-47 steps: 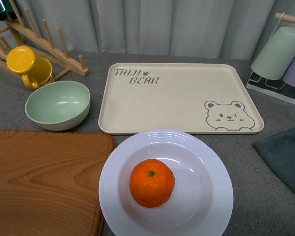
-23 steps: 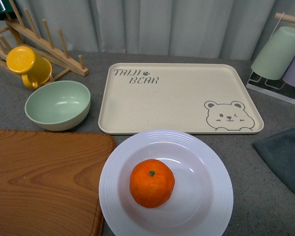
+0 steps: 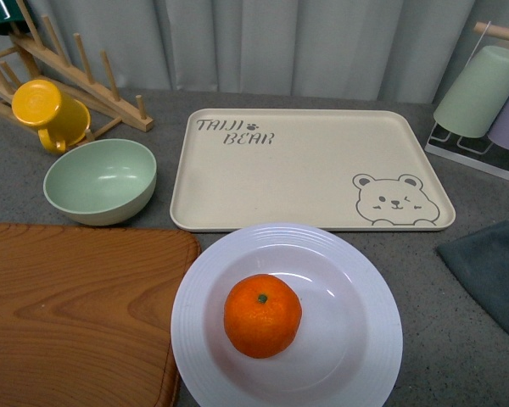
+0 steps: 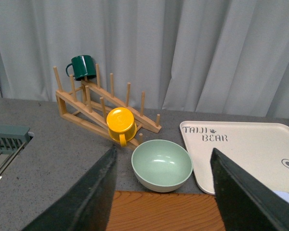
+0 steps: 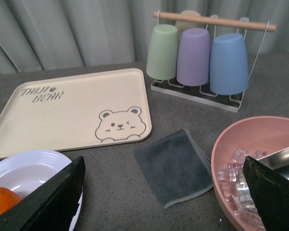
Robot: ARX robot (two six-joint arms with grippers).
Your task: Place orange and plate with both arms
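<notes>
Grey curtains [image 3: 280,42] back the grey table [image 3: 433,373]; we see the plate [image 3: 365,271] just on the near side of the bear tray [image 3: 305,170], the orange [image 3: 262,315] in its well. Left wrist view: our left pincer [image 4: 164,150] gapes, empty. Right wrist view: right pincer [image 5: 164,163] likewise. Plate looks glossy, breakable; we'd pinch its rim.

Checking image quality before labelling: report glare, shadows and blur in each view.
Front view: sharp, evenly lit, faint glare streaks on the plate, soft shadow under the orange. Left wrist view: left gripper dark, featureless. Right wrist view: right gripper equally dark; rest sharp.
</notes>
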